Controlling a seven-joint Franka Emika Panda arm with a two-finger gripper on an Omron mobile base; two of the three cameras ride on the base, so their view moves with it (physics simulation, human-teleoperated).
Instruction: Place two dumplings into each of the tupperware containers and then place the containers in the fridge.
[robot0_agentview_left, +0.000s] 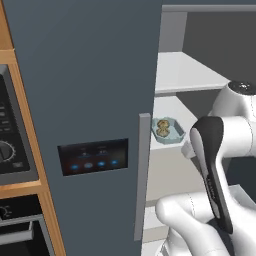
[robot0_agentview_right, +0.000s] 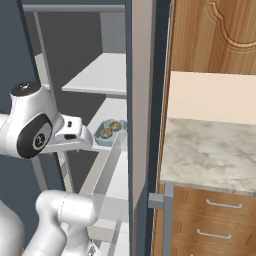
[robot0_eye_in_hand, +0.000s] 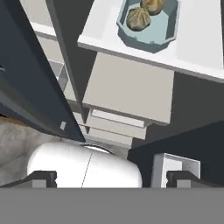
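open claw (robot0_eye_in_hand: 111, 177) hangs empty below the fridge (robot0_agentview_left: 85, 100) shelf; container (robot0_eye_in_hand: 148, 24) there, its dumplings (robot0_eye_in_hand: 136, 18) partly cut off.

It was a kitchen: an open fridge (robot0_agentview_left: 90, 75) with white shelves (robot0_agentview_left: 185, 75), an oven (robot0_agentview_left: 10, 145) with dials, a marble worktop (robot0_agentview_right: 210, 155) over wooden drawers (robot0_agentview_right: 215, 225).

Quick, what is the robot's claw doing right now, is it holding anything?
Gripper: open and holding nothing; the tupperware container with two dumplings sits apart from it on a fridge shelf.
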